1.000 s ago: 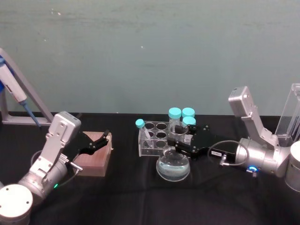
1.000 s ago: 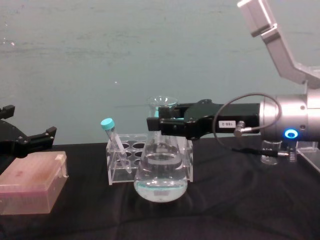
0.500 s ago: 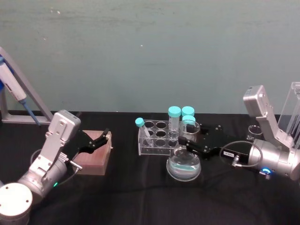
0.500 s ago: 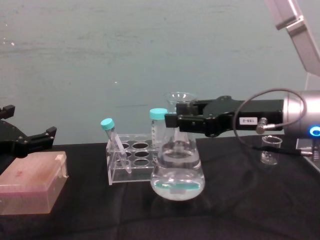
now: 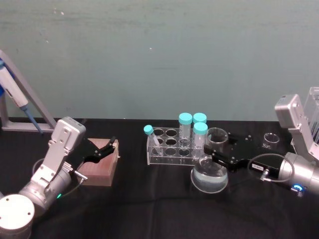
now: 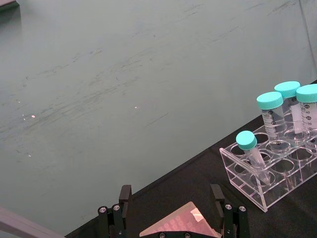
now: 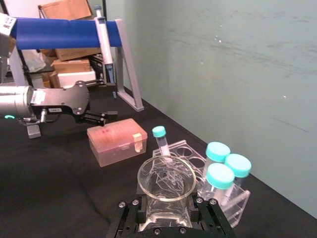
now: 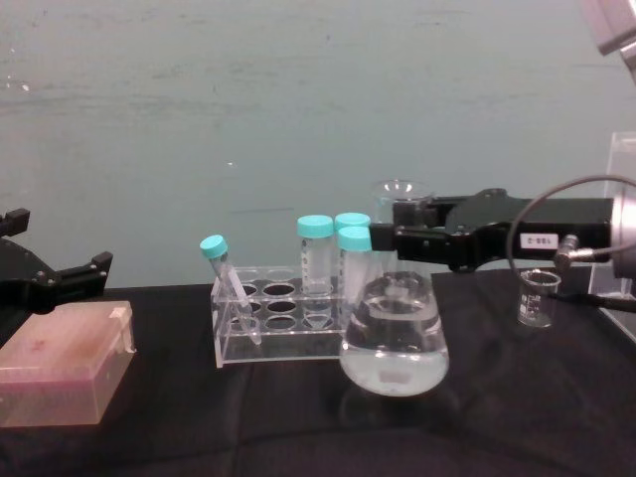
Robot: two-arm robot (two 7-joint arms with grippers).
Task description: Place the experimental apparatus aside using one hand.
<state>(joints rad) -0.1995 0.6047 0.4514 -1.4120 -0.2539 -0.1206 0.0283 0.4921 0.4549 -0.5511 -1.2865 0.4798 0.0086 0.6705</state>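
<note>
Chest view — conical flask upright, neck in right pincer

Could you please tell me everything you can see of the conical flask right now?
The conical flask is clear glass, upright, with a wide round base, a narrow neck and a flared open mouth. Clear liquid fills its lower part. The right tool is shut on its neck. It is just right of the clear tube rack, above black cloth.
</note>
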